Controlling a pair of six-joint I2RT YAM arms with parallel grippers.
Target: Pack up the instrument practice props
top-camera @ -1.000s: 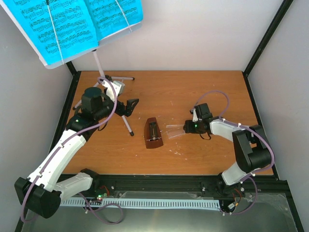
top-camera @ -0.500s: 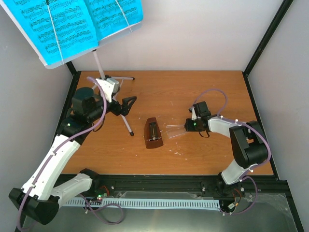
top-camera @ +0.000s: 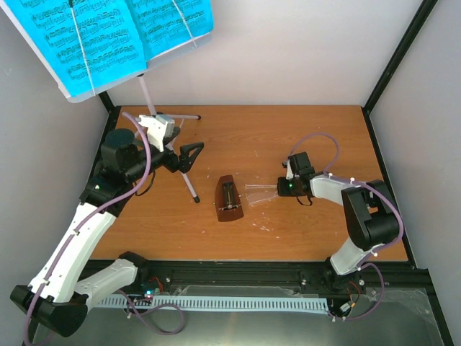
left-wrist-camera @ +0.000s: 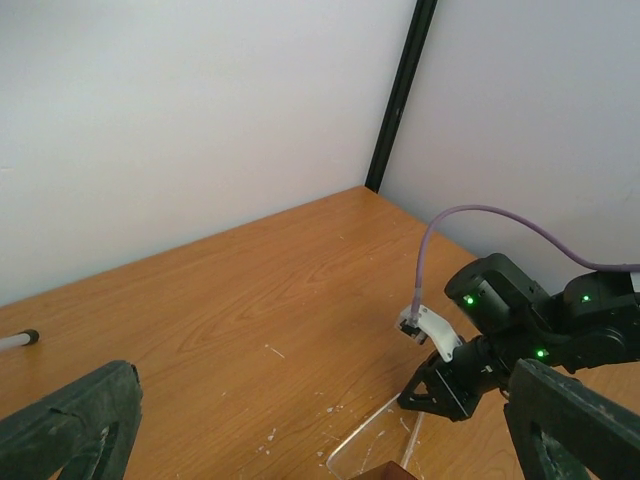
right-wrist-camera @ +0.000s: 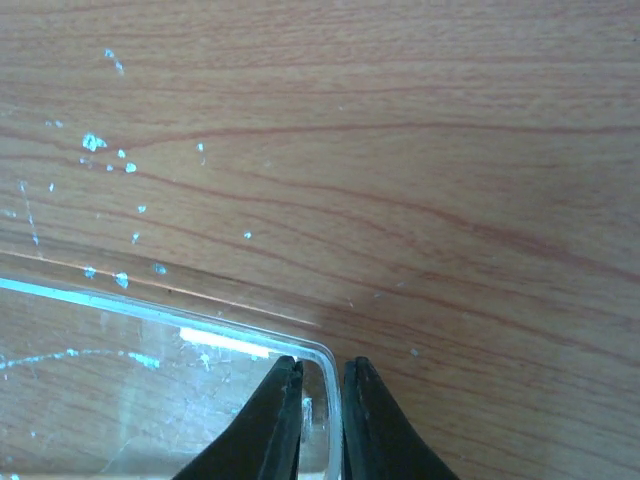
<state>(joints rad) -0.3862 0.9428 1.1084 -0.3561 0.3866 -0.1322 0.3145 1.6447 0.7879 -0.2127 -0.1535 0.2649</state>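
Observation:
The brown metronome [top-camera: 229, 200] stands mid-table, its tip showing at the bottom edge of the left wrist view [left-wrist-camera: 388, 472]. Its clear plastic cover [top-camera: 261, 194] lies flat on the wood just to its right. My right gripper [top-camera: 279, 189] reaches in low from the right. In the right wrist view, its jaws [right-wrist-camera: 320, 378] are pinched on the rounded corner rim of the cover [right-wrist-camera: 150, 390]. My left gripper [top-camera: 189, 155] hangs wide open above a leg of the silvery music stand [top-camera: 190, 187]. Cyan sheet-music pages [top-camera: 108, 40] rest on the stand's desk at top left.
The stand's pole [top-camera: 147, 94] rises at the back left corner, and another leg [top-camera: 184, 117] runs along the back. Walls and black frame posts [top-camera: 392, 61] close in the table. White scuffs [right-wrist-camera: 95, 143] speckle the wood around the cover.
My right gripper's jaws have closed onto the edge of the cover. The left arm has drawn slightly back and to the left, its gripper still wide open.

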